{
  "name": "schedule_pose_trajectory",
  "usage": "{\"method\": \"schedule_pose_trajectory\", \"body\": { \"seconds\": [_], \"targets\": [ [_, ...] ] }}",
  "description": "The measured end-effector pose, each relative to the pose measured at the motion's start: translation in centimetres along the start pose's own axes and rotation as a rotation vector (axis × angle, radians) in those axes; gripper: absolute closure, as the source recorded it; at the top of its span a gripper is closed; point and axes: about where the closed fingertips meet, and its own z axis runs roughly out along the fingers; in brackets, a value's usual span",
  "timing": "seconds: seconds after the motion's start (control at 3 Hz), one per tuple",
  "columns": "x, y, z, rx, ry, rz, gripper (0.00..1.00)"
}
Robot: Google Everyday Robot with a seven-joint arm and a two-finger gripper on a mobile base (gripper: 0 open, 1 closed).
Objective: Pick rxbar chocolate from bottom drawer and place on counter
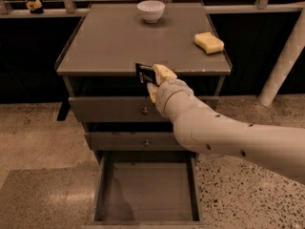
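Observation:
My gripper (153, 80) is at the front edge of the counter (109, 46), shut on the rxbar chocolate (144, 72), a small black-wrapped bar with white print. The bar is held at about the height of the counter's front lip, near its middle. The bottom drawer (147, 190) stands pulled open below, its flat grey floor bare. My pale arm reaches in from the lower right.
A white bowl (150, 10) sits at the back of the counter and a yellow sponge (209, 42) at its right side. Two shallower drawers with knobs (146, 110) are shut above the open one. A white post (286, 61) stands at the right.

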Motion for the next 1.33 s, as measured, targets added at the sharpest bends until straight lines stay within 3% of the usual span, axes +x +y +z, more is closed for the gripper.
{"method": "schedule_pose_trajectory", "body": {
  "seconds": [0.67,1.0,1.33],
  "targets": [
    [-0.3,-1.1,0.9,0.005,-0.019,0.001,1.0],
    [-1.3,-4.4,3.4,0.037,-0.045,-0.025,1.0],
    [-1.4,-8.6,7.3,0.087,-0.03,-0.03,1.0]
  ]
}}
